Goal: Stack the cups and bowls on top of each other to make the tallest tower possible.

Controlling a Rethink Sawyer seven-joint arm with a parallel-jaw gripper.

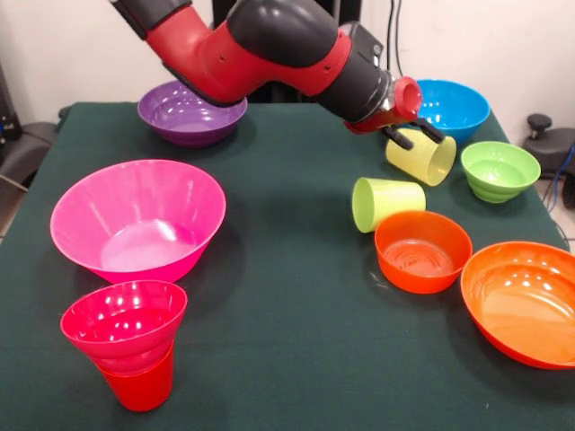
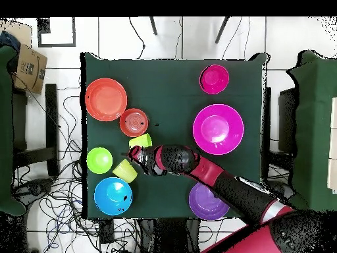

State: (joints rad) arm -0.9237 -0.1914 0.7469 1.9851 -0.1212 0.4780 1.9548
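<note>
My gripper (image 1: pixel 415 136) is shut on the pale yellow cup (image 1: pixel 422 160), which is tipped on its side with its mouth toward the ribbed green bowl (image 1: pixel 499 171). In the overhead view the gripper (image 2: pixel 133 158) is just above the yellow cup (image 2: pixel 125 170). The lime green cup (image 1: pixel 386 202) lies on its side next to the small orange bowl (image 1: pixel 422 251). The tower is the small magenta bowl (image 1: pixel 124 321) sitting in the upright red cup (image 1: pixel 139 388) at the front left. The large pink bowl (image 1: pixel 137 220) stands behind it.
The blue bowl (image 1: pixel 452 109) stands right behind the gripper. The purple bowl (image 1: pixel 191 112) is at the back left, under the arm. The large orange bowl (image 1: pixel 526 301) sits at the right edge of the green table (image 1: pixel 287 296).
</note>
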